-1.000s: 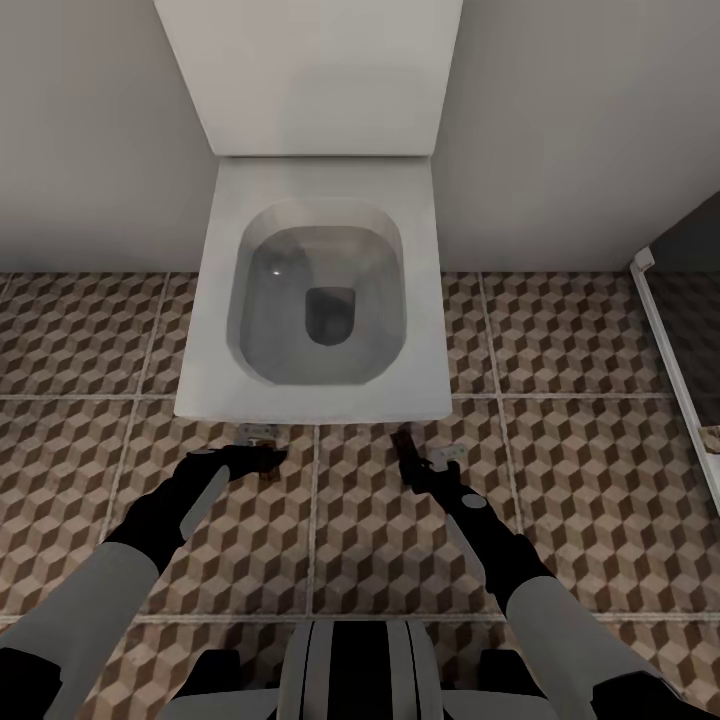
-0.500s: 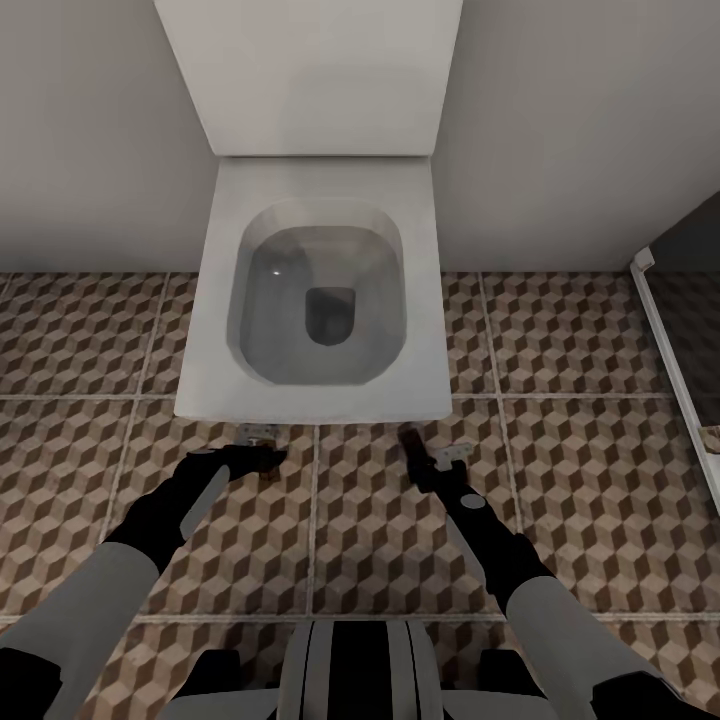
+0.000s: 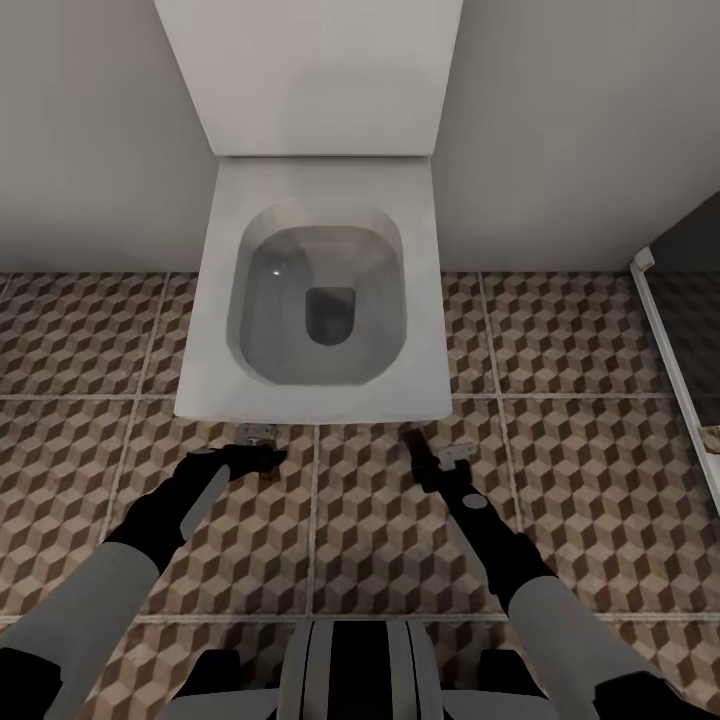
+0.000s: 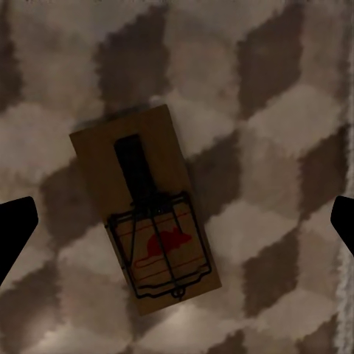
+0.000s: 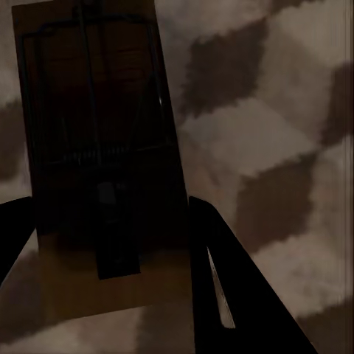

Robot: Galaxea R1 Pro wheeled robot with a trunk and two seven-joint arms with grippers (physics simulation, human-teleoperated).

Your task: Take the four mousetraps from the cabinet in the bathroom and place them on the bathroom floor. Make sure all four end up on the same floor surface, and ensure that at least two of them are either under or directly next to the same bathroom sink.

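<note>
Head view — right claw (image 3: 413, 447) has edged sideways, still clamping its mousetrap (image 5: 99, 162)

Two mousetraps are visible: one mousetrap (image 4: 144, 209) lies flat on the patterned floor tiles (image 4: 273, 147) between the spread fingers of the left gripper (image 4: 177, 225), and a second mousetrap (image 5: 96, 158) sits between the fingers of the right gripper (image 5: 110, 236). Two grippers, one toilet (image 3: 315, 290).

Grey upper arms, black forearms with grey stripes, black-and-white striped trunk.
</note>
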